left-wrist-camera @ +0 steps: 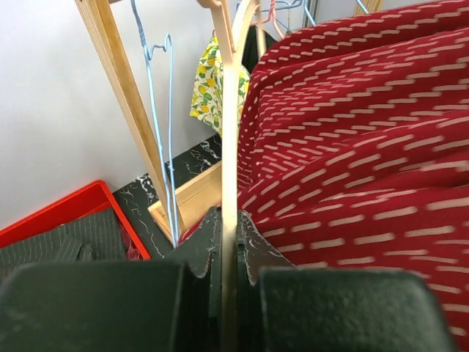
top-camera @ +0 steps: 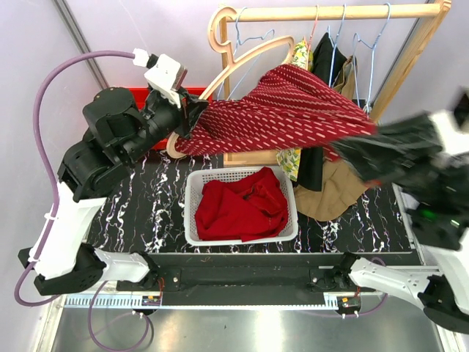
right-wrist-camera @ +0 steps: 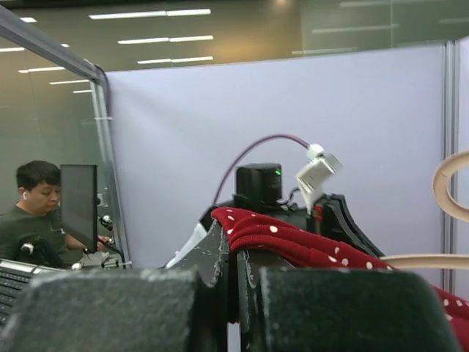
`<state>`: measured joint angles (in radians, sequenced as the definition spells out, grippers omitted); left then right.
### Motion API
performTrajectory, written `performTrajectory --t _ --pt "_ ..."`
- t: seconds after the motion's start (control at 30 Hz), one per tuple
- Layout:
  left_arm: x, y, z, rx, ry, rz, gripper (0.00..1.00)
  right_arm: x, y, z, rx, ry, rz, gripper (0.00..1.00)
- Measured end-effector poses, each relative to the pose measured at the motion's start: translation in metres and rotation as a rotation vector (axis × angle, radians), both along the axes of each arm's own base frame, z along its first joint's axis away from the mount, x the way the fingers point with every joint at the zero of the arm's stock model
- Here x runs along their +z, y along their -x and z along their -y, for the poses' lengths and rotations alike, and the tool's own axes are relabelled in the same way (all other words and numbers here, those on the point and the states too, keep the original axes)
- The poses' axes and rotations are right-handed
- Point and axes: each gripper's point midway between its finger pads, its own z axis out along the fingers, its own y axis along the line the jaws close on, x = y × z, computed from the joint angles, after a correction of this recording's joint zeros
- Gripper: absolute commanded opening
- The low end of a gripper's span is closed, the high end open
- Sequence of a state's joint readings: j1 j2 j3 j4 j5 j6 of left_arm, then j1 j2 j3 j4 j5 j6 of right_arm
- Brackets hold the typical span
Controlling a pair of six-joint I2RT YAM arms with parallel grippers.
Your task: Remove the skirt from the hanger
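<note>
Skirt, red dashed fabric, curved wooden hanger

Overhead view looks down; both wrist views closely share the skirt.

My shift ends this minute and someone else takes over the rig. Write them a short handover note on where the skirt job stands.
Left gripper: shut on one arm of the wooden hanger.
Right gripper: shut on a fold of the red skirt.
Skirt: still draped over the hanger, stretched between the two arms above the white basket, which holds a red garment.
Done: both grips are taken.
Left: pull the skirt clear of the hanger, then probably drop it in the basket.
</note>
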<state>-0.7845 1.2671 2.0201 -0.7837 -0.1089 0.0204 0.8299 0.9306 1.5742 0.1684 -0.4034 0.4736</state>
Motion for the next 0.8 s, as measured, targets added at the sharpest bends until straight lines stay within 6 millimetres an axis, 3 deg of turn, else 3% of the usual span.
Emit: performTrajectory --t 0.1,0.2,0.43,0.63,0.8 --pt "0.004 -0.004 0.003 0.004 0.015 0.010 0.00 0.016 0.031 0.029 0.003 -0.018 0.064 0.00" --pt "0.004 -0.007 0.005 0.009 0.017 0.012 0.00 0.014 0.040 0.039 -0.006 -0.008 0.075 0.00" --pt "-0.001 -0.015 0.005 0.040 0.005 0.002 0.00 -0.011 0.035 0.041 -0.065 0.083 0.039 0.00" --pt "0.004 -0.018 0.004 0.055 0.016 0.014 0.00 -0.008 0.049 0.059 -0.088 0.077 0.059 0.00" --pt "0.006 -0.027 0.012 0.060 0.018 0.013 0.00 -0.020 0.039 0.049 -0.085 0.111 0.030 0.00"
